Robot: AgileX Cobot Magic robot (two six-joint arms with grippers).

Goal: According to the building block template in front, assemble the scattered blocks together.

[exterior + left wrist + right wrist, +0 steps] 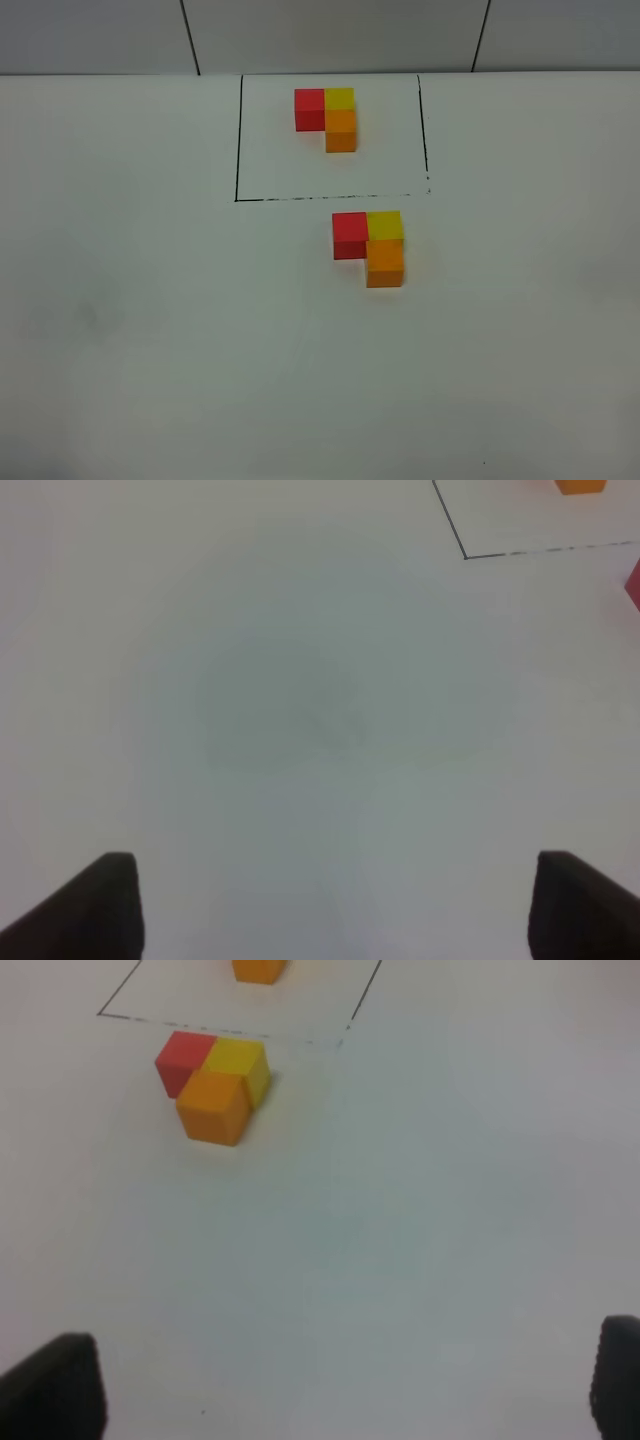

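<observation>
The template (328,118) is an L of red, yellow and orange cubes inside a black-outlined box at the far side. Just in front of the box, the red cube (349,234) and yellow cube (385,224) sit side by side, and the orange cube (384,262) adjoins the yellow on its near side, forming the same L. The right wrist view shows them too: red (183,1058), yellow (240,1064), orange (213,1107). My left gripper (340,910) and right gripper (335,1385) are open and empty, well away from the cubes. Neither arm shows in the exterior high view.
The black outline (237,150) marks the template's box on the white table (150,330). A wall with dark seams runs behind the table's far edge. In the left wrist view, the box corner (466,556) and a sliver of the red cube (634,583) show.
</observation>
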